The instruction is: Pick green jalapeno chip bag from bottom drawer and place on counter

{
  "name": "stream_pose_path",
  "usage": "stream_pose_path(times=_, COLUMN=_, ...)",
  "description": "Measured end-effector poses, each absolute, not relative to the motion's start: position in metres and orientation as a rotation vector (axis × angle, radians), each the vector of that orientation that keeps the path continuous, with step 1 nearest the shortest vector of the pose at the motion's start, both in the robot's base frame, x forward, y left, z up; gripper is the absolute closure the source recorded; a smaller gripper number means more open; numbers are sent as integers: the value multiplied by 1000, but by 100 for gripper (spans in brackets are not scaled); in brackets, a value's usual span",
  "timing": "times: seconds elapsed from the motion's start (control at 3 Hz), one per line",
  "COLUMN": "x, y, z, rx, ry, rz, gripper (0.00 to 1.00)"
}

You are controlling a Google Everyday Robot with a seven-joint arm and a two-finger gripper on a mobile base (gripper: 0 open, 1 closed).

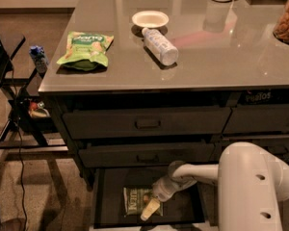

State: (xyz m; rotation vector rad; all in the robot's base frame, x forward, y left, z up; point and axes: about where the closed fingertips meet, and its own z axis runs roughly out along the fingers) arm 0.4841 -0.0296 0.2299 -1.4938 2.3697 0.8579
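Olive-green jalapeno chip bag: flat inside open bottom drawer, gripper lowered at its right edge, open or shut can't be told; lift and transfer to counter outstanding.

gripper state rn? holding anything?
Gripper: down in the bottom drawer, at the right edge of the green jalapeno chip bag. Open or shut, and whether it holds the bag, cannot be told.

A white robot arm is reaching into the open bottom drawer, its pincer lying over the green jalapeno chip bag. Above, a brighter green bag, a bottle and a small bowl are sitting on the grey worktop.
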Motion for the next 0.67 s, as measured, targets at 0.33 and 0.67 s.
stream_pose_path(times=0.33, x=501, y=-22, z=213, rx=-1527, ry=2308, rz=860, gripper=0)
stream_pose_path(times=0.67, x=511, y=-19, z=200, rx=-1551, ry=2277, rz=845, gripper=0)
